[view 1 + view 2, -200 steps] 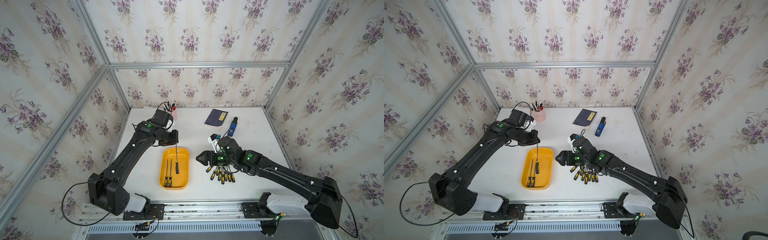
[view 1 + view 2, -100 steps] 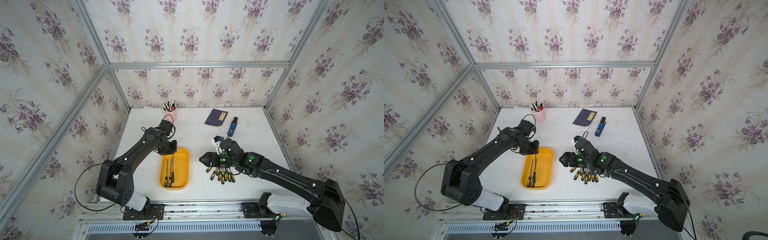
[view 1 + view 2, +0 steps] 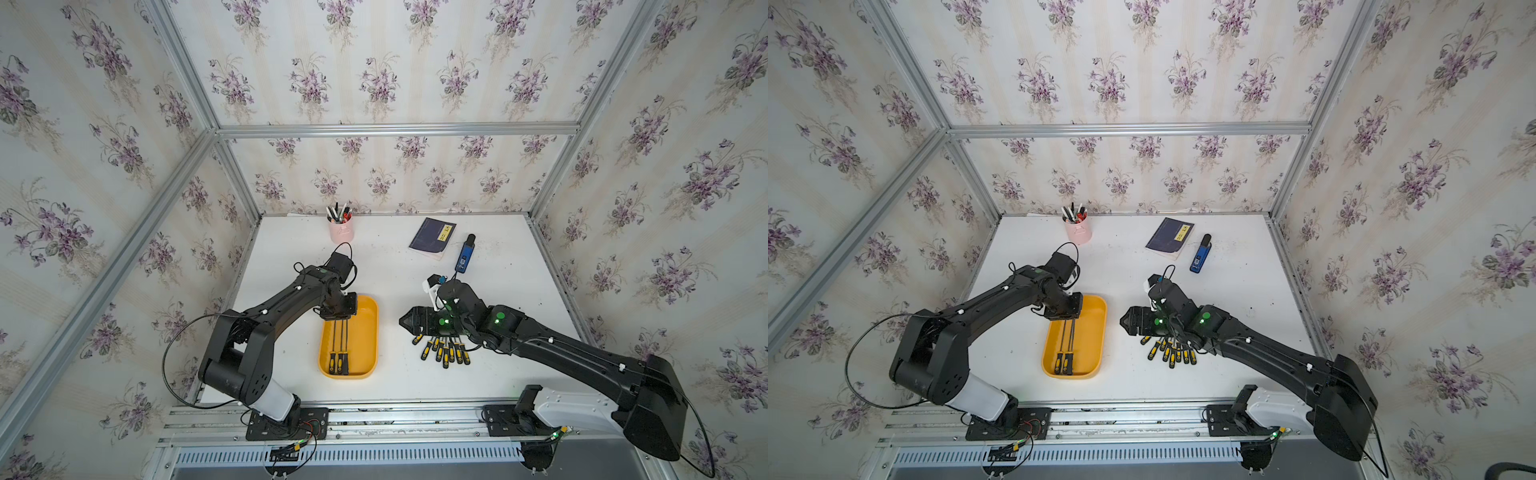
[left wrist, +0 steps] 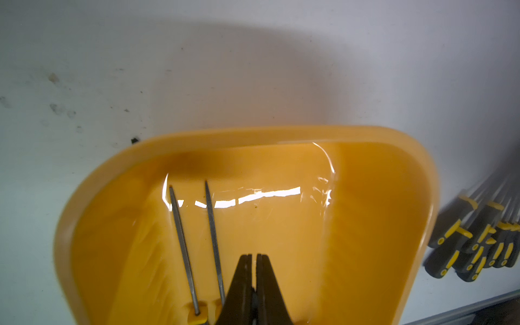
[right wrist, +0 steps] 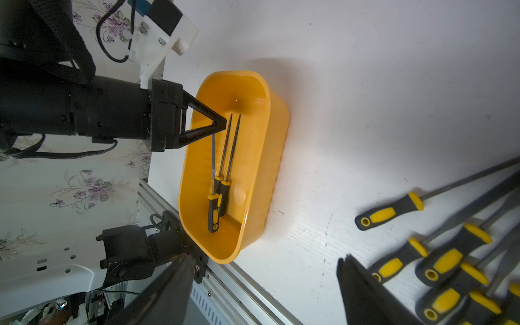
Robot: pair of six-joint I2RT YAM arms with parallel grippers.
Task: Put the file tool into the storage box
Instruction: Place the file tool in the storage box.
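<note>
Glossy orange-yellow storage box (image 5: 277, 157), thin file tool (image 5: 213, 209) in tight left hand (image 5: 223, 123), right hand (image 3: 404, 323) wide

Both top views look steeply down from high over the near edge, taking in the whole white surface (image 3: 395, 270) almost identically. The left wrist view hovers close above the storage box (image 4: 365, 225); the right wrist view sees the same storage box (image 5: 253, 146) from farther off, rolled sideways.
</note>
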